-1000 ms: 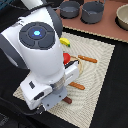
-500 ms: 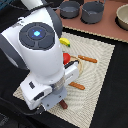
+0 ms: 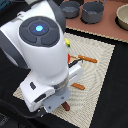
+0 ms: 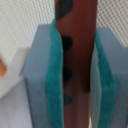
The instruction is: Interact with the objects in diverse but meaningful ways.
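Beige woven placemat (image 3: 97, 62), two dark grey pots (image 3: 70, 8) behind, tan bowl (image 3: 123, 17) beside them

White arm (image 3: 42, 55) over woven mat (image 3: 102, 60), brown sausage (image 3: 66, 106) beneath it, two grey pots (image 3: 82, 10) beyond
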